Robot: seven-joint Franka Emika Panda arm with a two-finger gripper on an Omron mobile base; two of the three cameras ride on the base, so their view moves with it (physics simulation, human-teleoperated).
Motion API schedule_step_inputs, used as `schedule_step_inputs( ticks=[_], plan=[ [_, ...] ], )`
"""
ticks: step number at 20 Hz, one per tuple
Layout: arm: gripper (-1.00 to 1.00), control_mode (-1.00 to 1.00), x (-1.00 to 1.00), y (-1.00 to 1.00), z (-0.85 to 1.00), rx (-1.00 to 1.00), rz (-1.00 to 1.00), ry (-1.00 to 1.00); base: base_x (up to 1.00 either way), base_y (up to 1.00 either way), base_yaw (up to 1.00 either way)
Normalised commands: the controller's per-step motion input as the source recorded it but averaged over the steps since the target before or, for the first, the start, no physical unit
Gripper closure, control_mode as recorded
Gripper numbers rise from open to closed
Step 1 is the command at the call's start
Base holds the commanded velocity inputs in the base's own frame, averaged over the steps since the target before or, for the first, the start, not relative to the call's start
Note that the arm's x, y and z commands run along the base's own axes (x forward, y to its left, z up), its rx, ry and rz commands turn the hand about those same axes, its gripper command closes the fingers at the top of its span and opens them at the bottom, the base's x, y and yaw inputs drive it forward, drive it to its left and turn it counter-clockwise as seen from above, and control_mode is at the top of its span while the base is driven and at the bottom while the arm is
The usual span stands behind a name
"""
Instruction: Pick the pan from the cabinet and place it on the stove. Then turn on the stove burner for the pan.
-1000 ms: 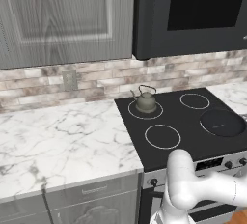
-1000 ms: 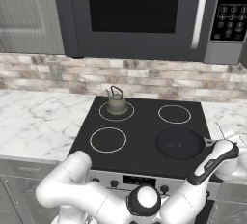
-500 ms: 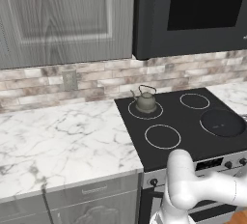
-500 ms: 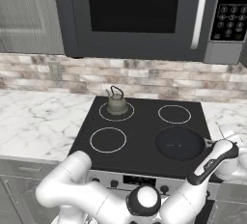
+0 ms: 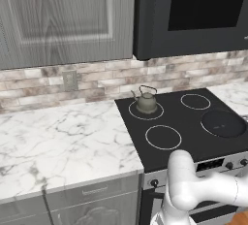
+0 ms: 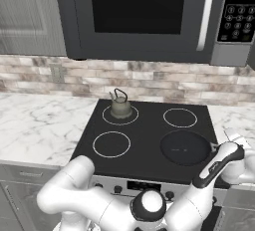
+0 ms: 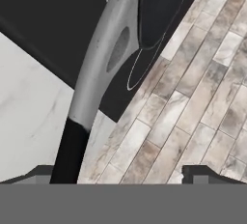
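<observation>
Now, pan: round matte black frying pan [image 6: 185, 147] sits on the near right white burner ring of the flat black glass stove [image 6: 144, 135].
Handle: silver with a dark end, reaching right over the marble counter [image 5: 58, 136].
Gripper [image 7: 116, 175]: jaws spread wide, released, tips either side of the handle end.
Kettle: small grey-green kettle [image 5: 146, 100] on the far left ring.

Between my wide-apart pincer [image 7: 116, 172] tips, the pan [image 7: 161, 6] handle runs up to the black stove [image 7: 53, 10]; brick wall [image 7: 198, 117] right, white marble surface [image 7: 26, 112] left.
</observation>
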Motion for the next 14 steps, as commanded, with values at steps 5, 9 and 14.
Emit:
schedule_step_inputs(
  ticks=[5,9,14],
  plan=[
    [-1.0,-1.0,0.02,0.01,-0.23,0.0,0.0,0.09,0.0,0.0,0.0],
    [-1.0,-1.0,0.0,-0.01,-0.14,0.0,0.0,0.04,0.0,0.0,0.0],
    [-1.0,-1.0,-0.09,-0.03,0.0,0.0,0.0,0.01,0.0,0.0,0.0]
  ],
)
